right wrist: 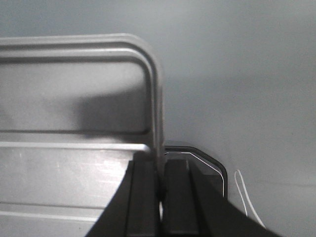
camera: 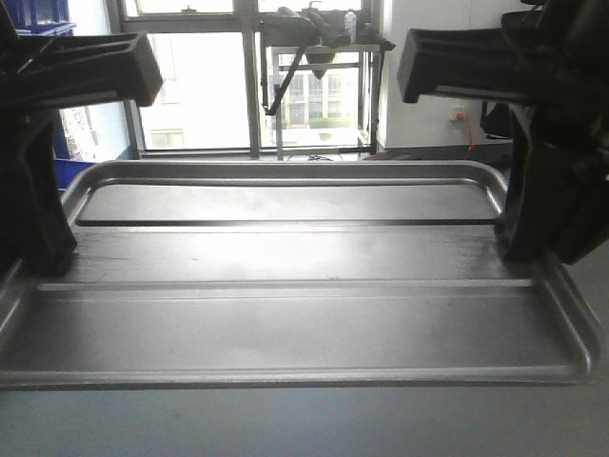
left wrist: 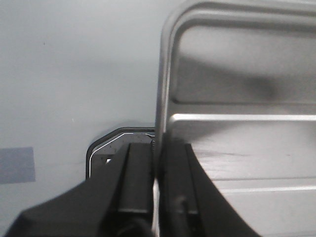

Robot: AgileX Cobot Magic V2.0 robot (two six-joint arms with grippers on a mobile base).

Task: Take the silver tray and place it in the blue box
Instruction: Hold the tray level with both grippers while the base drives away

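While left claw [left wrist: 157, 150], right claw [right wrist: 160, 163] pinch silver tray [camera: 285, 252], window [camera: 190, 76] beyond (bright).

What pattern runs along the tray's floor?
Two long raised ribs on the plain shiny metal floor of the silver tray; clearest in the front-facing view.

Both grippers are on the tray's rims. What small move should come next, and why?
Probably drive on with both arms still, keeping the silver tray level. The left gripper and the right gripper each pinch an opposite end rim, one finger inside and one outside, so the grasp looks complete.
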